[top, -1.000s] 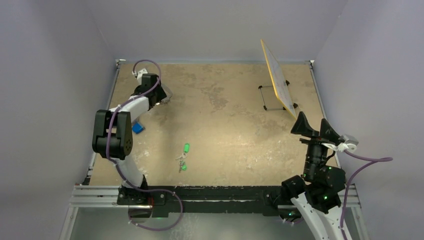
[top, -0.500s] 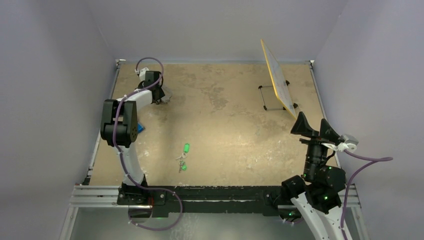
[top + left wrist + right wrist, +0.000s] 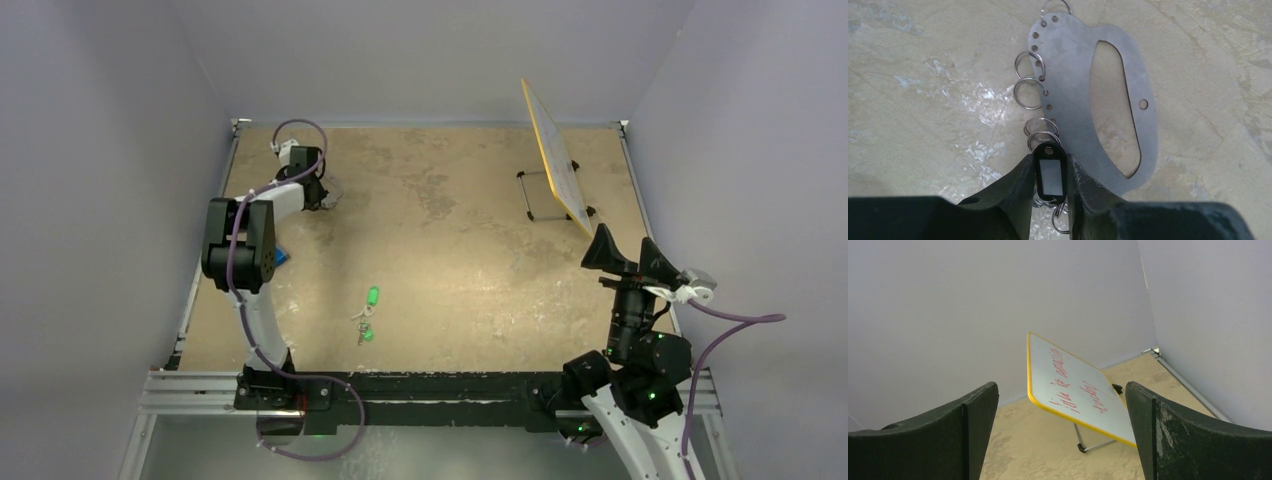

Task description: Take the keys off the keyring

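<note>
Pinching black tag [image 3: 1050,177] in left end effector [image 3: 1050,162], jaws narrow, just beside keyring [image 3: 1143,145] lying flat on bench [image 3: 923,100]; right end effector [image 3: 1062,390] wide, raised.

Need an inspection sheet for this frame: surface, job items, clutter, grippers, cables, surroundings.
Surface: tan table, scuffed, with pale patches.
Job's things: grey keyring lies flat at far left, split rings along one edge, black tag on one; keys not clearly seen.
Clutter: green-tagged bunch near front centre; blue item by the left arm; whiteboard on its stand, far right.
Grippers: left gripper jaws against both sides of the black tag; right gripper open, raised, holding nothing.
Cables: purple cable along each arm, no snag seen.
Surroundings: plain walls; nothing else seen.
</note>
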